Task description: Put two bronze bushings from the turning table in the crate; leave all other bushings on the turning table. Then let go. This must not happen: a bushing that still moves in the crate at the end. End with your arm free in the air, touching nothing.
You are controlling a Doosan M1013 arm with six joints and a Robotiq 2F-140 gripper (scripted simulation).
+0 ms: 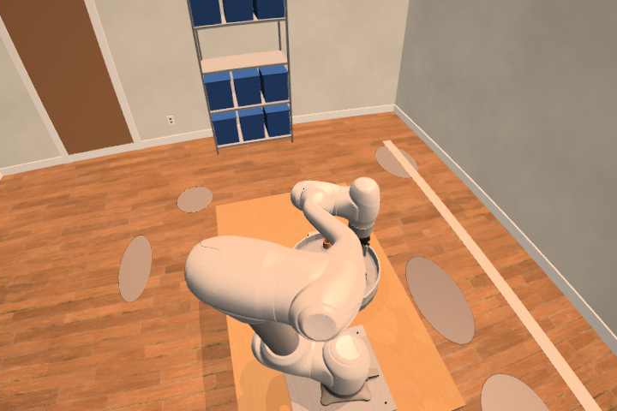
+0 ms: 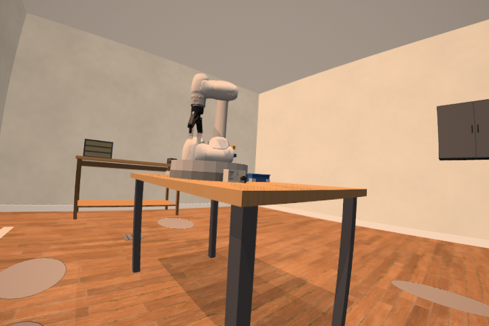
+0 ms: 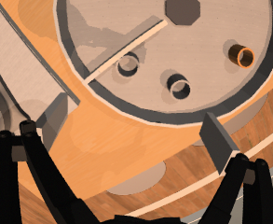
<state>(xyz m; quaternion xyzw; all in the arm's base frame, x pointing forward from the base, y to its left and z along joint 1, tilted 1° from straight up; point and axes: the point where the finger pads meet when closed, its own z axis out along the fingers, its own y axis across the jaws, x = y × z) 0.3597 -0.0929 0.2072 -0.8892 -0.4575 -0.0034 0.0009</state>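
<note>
My gripper (image 1: 365, 249) (image 2: 194, 134) (image 3: 137, 115) is open and empty, pointing down above the turning table (image 1: 375, 272) (image 2: 206, 169) (image 3: 211, 37). In the wrist view, a bronze bushing (image 3: 244, 57) stands on the turning table at the right, and two grey bushings, one (image 3: 128, 65) beside the pale bar and one (image 3: 179, 89) nearer the rim, stand ahead of the fingers. The top view shows a bronze bushing (image 1: 326, 243) past the arm; I cannot tell if it is the same one. The blue crate (image 2: 258, 176) is on the table; its inside is hidden. The arm hides much of the turning table in the top view.
A pale bar (image 3: 143, 38) crosses the turning table from near its dark hub (image 3: 183, 10) to the rim. The arm's base plate (image 1: 309, 395) (image 3: 24, 70) is beside the turning table. A small box (image 2: 235, 175) stands near the crate. The wooden table (image 1: 266, 217) carries them.
</note>
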